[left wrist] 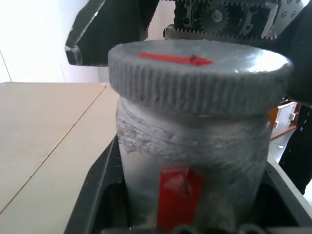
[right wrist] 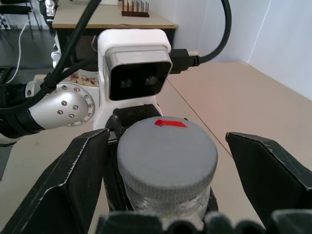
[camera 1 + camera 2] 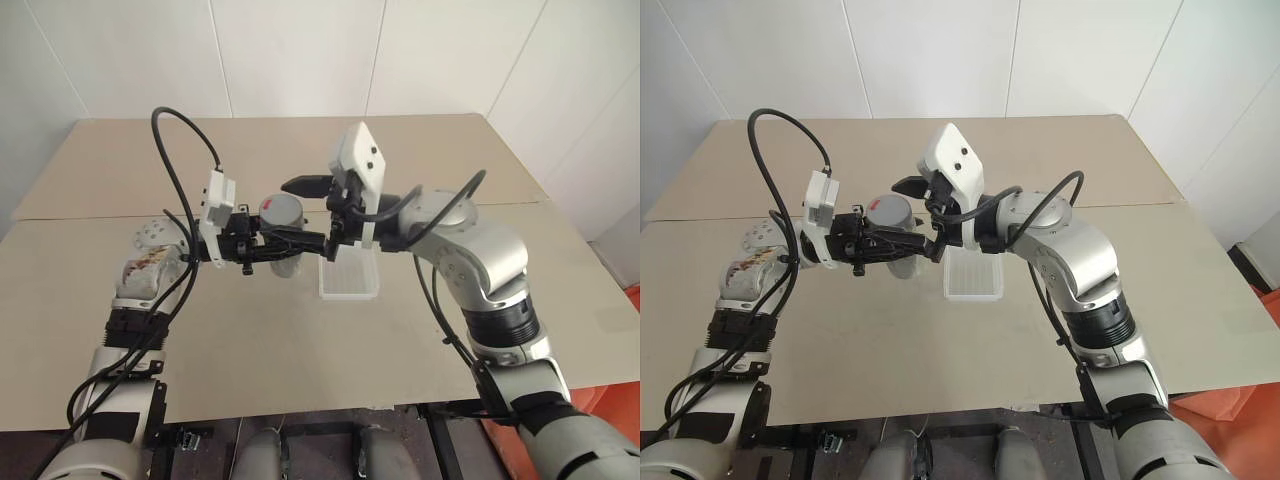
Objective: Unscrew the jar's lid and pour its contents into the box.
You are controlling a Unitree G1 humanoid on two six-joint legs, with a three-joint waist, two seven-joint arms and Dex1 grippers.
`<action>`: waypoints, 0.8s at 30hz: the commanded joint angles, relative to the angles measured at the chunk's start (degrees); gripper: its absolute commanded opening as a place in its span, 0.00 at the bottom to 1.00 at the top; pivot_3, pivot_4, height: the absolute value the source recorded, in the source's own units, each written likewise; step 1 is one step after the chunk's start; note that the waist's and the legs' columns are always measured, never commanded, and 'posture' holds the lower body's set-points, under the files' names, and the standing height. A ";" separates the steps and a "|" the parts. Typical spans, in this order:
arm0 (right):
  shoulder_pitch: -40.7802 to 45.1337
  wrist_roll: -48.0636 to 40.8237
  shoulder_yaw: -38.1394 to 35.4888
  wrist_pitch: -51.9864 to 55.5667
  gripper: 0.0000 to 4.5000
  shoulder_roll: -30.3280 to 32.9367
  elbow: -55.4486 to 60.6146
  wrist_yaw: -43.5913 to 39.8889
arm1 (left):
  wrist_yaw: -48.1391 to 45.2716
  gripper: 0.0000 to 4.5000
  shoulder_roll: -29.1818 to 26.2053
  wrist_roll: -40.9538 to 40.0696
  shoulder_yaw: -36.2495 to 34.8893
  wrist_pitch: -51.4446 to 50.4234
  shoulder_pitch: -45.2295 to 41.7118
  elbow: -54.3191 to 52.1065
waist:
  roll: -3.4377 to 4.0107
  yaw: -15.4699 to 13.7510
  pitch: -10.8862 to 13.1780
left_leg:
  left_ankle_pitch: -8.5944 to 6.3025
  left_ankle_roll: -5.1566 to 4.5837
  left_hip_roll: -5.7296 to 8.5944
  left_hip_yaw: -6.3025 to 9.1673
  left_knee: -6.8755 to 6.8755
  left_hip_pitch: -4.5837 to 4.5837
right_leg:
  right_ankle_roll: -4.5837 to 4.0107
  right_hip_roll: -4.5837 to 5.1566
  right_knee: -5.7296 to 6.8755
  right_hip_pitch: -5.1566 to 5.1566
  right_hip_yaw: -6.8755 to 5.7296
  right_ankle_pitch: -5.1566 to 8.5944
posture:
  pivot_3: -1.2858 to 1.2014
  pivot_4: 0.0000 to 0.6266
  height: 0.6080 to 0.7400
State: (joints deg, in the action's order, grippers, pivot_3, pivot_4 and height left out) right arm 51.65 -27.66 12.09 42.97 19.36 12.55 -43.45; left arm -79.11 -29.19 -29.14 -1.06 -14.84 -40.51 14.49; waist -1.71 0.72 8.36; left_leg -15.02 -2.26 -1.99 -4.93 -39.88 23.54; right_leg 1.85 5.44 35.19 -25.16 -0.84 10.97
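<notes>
My left gripper (image 3: 283, 241) is shut on the body of the jar (image 1: 192, 161), holding it upright above the table. The jar is greyish with a red mark on its side. Its grey ribbed lid (image 2: 167, 148) is on and has a red strip on top. My right gripper (image 2: 165, 141) is open and level, one black finger on each side of the lid with a gap on both sides. The box (image 3: 350, 276), a shallow clear tray, lies on the table just right of the jar, beneath my right wrist. The contents are hidden inside the jar.
The beige table (image 3: 300, 350) has a seam running across it (image 3: 90, 215) and stands against white walls. An orange object (image 3: 630, 300) lies beyond the table's right edge. Cables loop above both wrists.
</notes>
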 commanded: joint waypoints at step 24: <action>7.79 -3.27 -8.96 -10.22 0.61 3.52 -11.23 -14.46 | -4.24 0.43 -3.16 -1.38 0.46 -1.68 2.98 -3.63 | 0.00 0.02 0.00 | 0.00 0.00 -0.01 0.01 0.01 0.00 | 0.00 0.00 0.00 -0.01 0.00 0.00 | 0.52 0.24 1.00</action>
State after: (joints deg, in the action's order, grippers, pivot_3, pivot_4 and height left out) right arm 58.25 -30.24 11.20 36.43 20.31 -1.21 -59.40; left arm -81.41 -31.23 -30.39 -0.93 -16.03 -39.49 11.47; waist -1.70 0.74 8.36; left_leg -15.02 -2.26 -2.00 -4.92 -39.88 23.54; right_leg 1.85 5.44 35.19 -25.16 -0.83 10.97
